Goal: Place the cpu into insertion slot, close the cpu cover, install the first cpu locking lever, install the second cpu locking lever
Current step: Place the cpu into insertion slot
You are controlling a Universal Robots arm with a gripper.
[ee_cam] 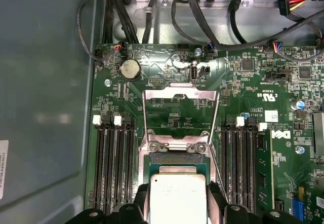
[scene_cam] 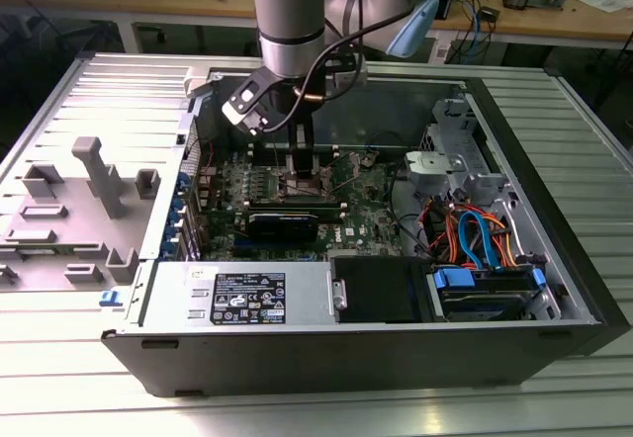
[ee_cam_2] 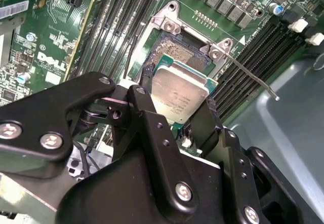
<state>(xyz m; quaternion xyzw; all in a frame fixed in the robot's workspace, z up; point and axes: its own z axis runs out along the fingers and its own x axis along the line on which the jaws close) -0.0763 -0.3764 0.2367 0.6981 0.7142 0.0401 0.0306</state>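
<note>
Exterior view: arm [scene_cam: 287, 12] reaches down into an open computer case [scene_cam: 346, 358] lying on a ribbed metal surface [scene_cam: 584, 160]. Its wrist is low over the motherboard [scene_cam: 361, 205]. Chip and socket are too small to make out here.

Second wrist view: black fingers [ee_cam_2: 147, 117] pinch the cpu [ee_cam_2: 179, 95] by two opposite edges, spread only to the chip's width. The cpu sits slightly tilted, silver top up, overlapping one edge of the insertion slot [ee_cam_2: 174, 51]. The rest of the slot's dark pin field is uncovered. Contact with the slot: cannot tell. A thin lever [ee_cam_2: 248, 74] sticks out sideways from a corner of the slot, unlatched.

First wrist view: cpu cover [ee_cam: 179, 95] is swung open, its frame lying beyond the slot's far edge. Memory slots [ee_cam: 114, 168] flank the slot on both sides.
</note>
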